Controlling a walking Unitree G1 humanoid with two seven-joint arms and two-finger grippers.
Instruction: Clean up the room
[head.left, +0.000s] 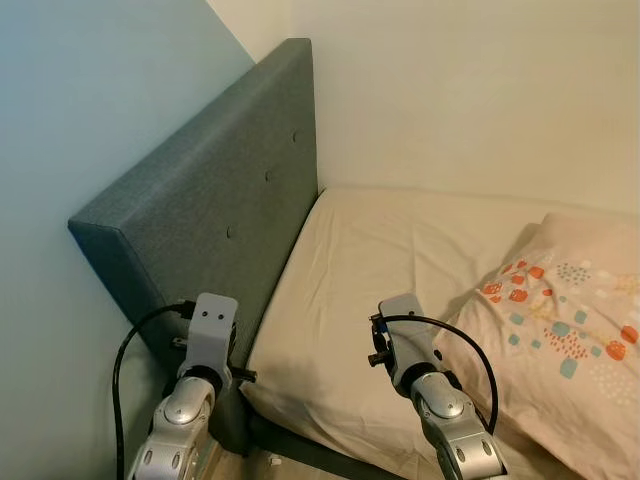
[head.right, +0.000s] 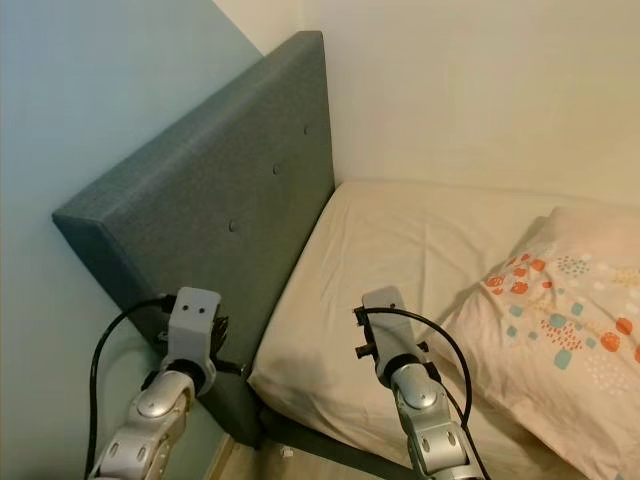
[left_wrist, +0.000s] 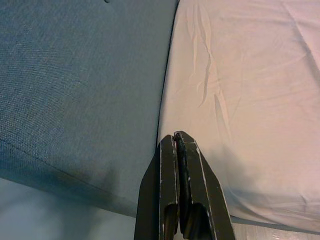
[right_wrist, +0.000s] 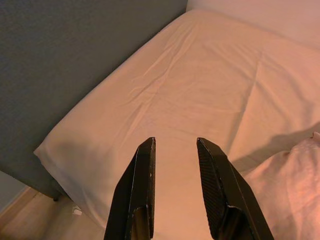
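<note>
Grey fabric headboard (head.left: 215, 200) flanks bed (head.left: 390, 260); patterned pillow (head.left: 560, 320) lies on it. Left gripper (left_wrist: 177, 145) fingers pressed together, empty, beside headboard; right gripper (right_wrist: 175, 150) fingers spread, empty, above bed.

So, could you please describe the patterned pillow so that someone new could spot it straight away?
Start at the grey upholstered headboard against the wall, then move across the bare cream mattress toward the robot's right. The pillow lies there on the mattress, the only printed item: pale fabric with orange and teal shapes.
</note>
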